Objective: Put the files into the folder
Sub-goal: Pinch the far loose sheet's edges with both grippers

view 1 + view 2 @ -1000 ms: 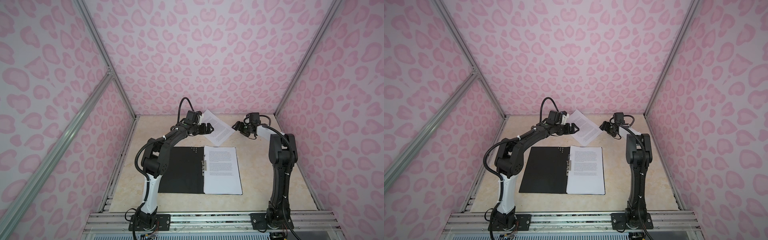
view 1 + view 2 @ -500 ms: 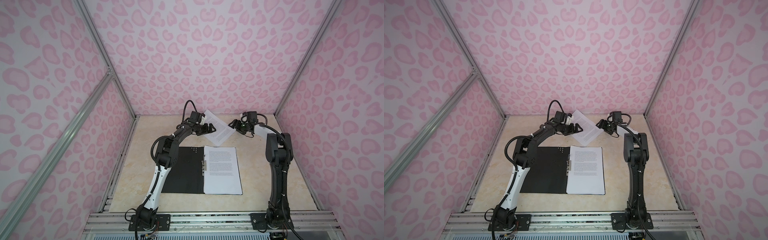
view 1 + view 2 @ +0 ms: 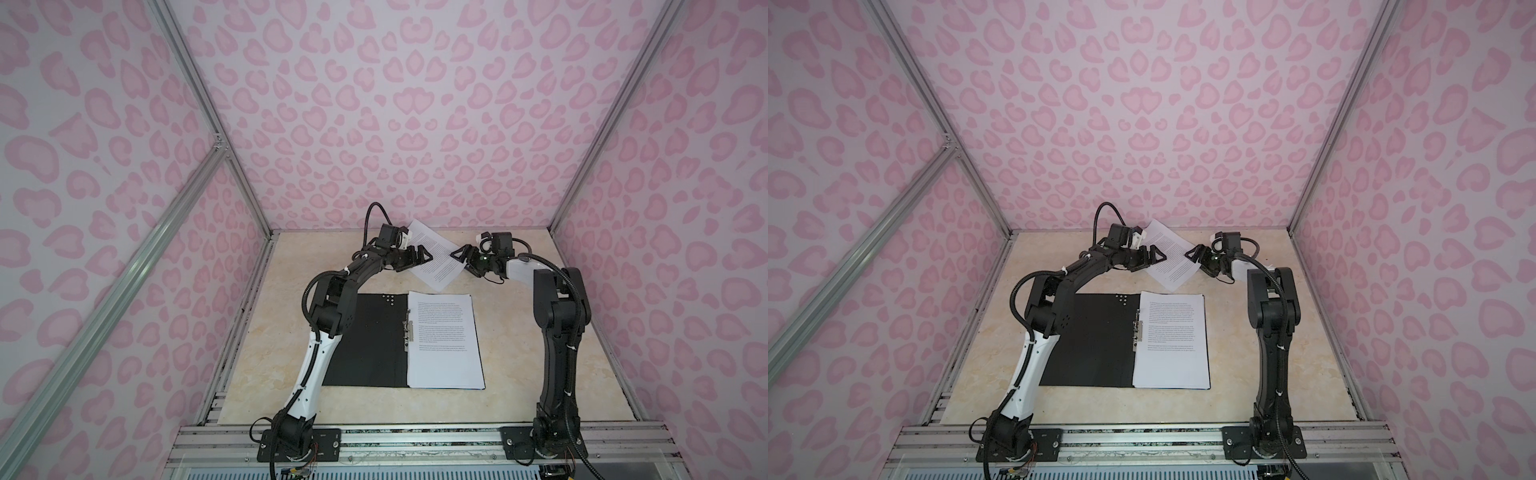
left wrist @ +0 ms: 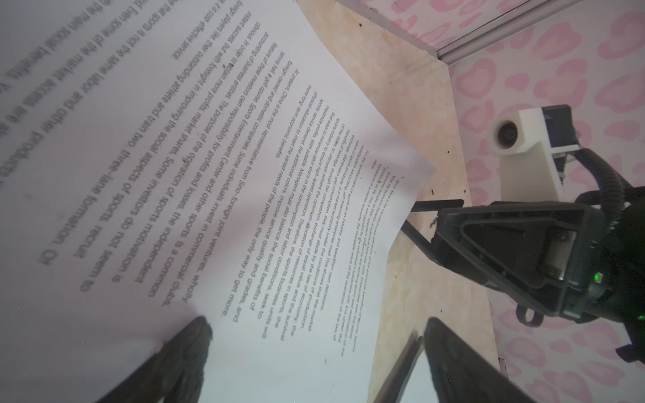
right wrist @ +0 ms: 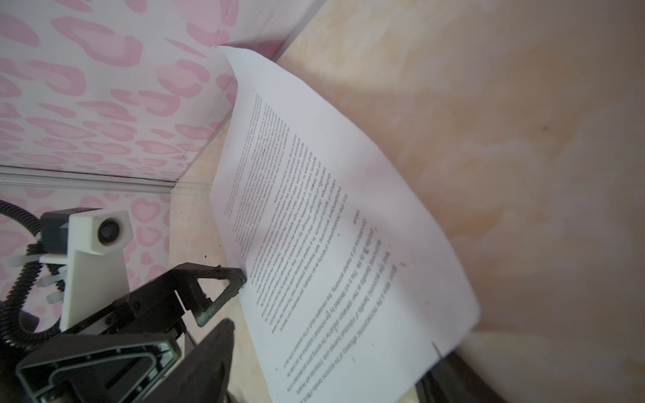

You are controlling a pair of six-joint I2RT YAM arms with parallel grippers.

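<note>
Both arms far forward, left gripper (image 3: pixel 428 255) and right gripper (image 3: pixel 459 258) face to face, jaws wide

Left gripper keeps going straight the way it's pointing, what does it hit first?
The loose sheet: the left gripper, jaws open, points across it, one tip seemingly touching its edge. The right gripper sits further along that line; depth unclear.

White-shelled left arm (image 3: pixel 309 365), all-black right arm (image 3: pixel 559 357), corrugated cables (image 5: pixel 15 289).
</note>
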